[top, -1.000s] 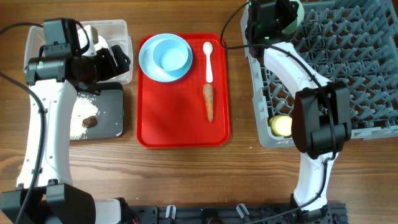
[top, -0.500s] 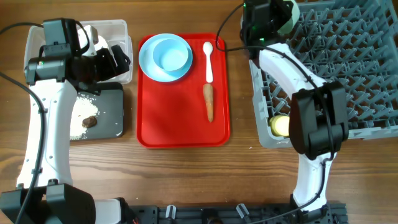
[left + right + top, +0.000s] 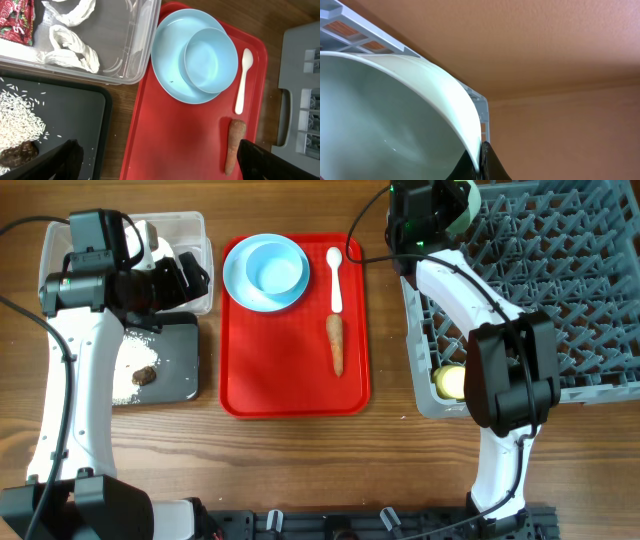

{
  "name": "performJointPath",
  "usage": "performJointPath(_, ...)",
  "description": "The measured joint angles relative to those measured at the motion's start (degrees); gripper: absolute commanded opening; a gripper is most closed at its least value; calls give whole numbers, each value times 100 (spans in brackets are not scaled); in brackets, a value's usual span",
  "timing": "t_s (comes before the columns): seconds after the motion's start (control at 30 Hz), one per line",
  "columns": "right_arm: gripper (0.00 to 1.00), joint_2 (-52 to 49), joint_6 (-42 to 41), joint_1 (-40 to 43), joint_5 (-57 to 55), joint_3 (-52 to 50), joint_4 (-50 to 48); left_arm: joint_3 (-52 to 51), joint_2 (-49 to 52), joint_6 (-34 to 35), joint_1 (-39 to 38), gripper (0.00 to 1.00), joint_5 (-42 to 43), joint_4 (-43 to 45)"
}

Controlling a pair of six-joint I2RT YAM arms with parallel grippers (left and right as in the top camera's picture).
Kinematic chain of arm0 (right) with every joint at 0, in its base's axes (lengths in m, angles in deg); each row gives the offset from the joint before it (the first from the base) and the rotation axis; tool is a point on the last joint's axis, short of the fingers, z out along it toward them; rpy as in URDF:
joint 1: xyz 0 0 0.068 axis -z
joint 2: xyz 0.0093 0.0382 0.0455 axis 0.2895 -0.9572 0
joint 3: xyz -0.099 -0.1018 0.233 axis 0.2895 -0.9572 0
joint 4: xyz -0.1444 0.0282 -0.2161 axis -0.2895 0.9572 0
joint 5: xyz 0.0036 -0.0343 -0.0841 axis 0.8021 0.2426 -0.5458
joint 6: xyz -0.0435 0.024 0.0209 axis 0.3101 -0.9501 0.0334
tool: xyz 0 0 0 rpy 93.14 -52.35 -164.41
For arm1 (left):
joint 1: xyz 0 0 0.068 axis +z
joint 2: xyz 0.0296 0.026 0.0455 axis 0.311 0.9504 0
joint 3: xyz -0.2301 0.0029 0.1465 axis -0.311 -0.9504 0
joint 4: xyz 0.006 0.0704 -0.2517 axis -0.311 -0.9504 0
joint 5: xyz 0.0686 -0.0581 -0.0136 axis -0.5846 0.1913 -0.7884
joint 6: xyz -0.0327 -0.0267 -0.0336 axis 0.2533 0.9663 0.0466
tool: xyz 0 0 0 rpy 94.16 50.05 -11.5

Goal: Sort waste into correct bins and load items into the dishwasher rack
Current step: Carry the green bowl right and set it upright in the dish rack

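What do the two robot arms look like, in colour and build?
Both the left arm and the right arm have smooth white links joined by chunky black joint housings. Thin black cables loop alongside each. The jaws are black. A small green light glows near the right wrist. No lettering can be made out.

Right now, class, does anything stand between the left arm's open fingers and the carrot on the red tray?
Nothing visible does. The line from the left fingers to the carrot passes over the clear box's edge, a strip of table and bare red tray. The light-blue plate and white spoon sit beside that line, not across it.
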Motion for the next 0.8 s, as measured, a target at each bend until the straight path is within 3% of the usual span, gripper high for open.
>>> performJointPath(0.53, 6, -240, -223, -7, -26, 2, -111, 0, 0, 0, 0, 100, 2, 0)
performJointPath(0.57, 20, -240, -223, -20, -46, 2, -109, 0, 0, 0, 0, 100, 0, 0)
performJointPath(0.6, 24, -240, -229, -46, -96, 2, -94, 0, 0, 0, 0, 100, 2, 0)
performJointPath(0.67, 50, -243, -251, -103, -201, 0, -81, 0, 0, 0, 0, 100, 2, 0)
performJointPath(0.73, 66, -249, -284, -164, -271, 0, -85, 0, 0, 0, 0, 100, 0, 0)
performJointPath(0.77, 78, -251, -251, -223, -315, 0, -83, 0, 0, 0, 0, 100, 0, 0)
performJointPath(0.8, 98, -256, -254, -269, -330, 0, -83, 0, 0, 0, 0, 100, 2, -2)
